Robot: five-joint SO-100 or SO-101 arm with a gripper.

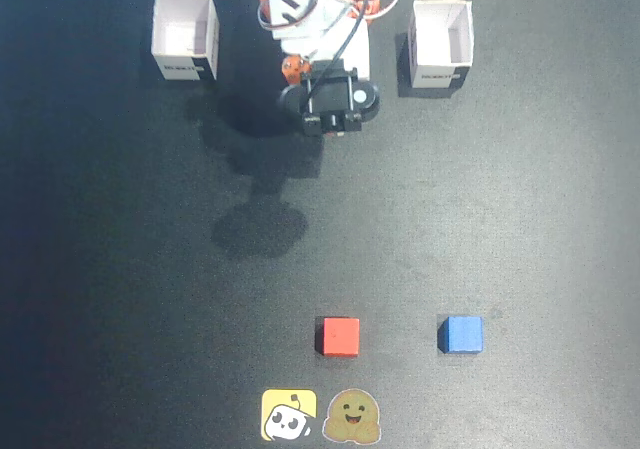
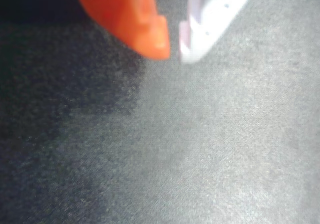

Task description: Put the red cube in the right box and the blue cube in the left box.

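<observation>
In the fixed view the red cube [image 1: 340, 336] lies on the black mat near the front, and the blue cube [image 1: 461, 334] sits a short way to its right. Far from both, the folded arm [image 1: 328, 94] stands at the back centre. One white open-topped box [image 1: 185, 36] is at the arm's left and another white box [image 1: 441, 46] at its right; both look empty. The wrist view shows my gripper [image 2: 173, 54] from above the bare mat: the orange finger [image 2: 135, 19] and white finger [image 2: 215, 14] have their tips nearly together, with nothing between them. Neither cube appears in that view.
Two cartoon stickers [image 1: 318, 416] lie at the mat's front edge, just below the red cube. The arm casts dark shadows [image 1: 258, 224] on the mat in front of its base.
</observation>
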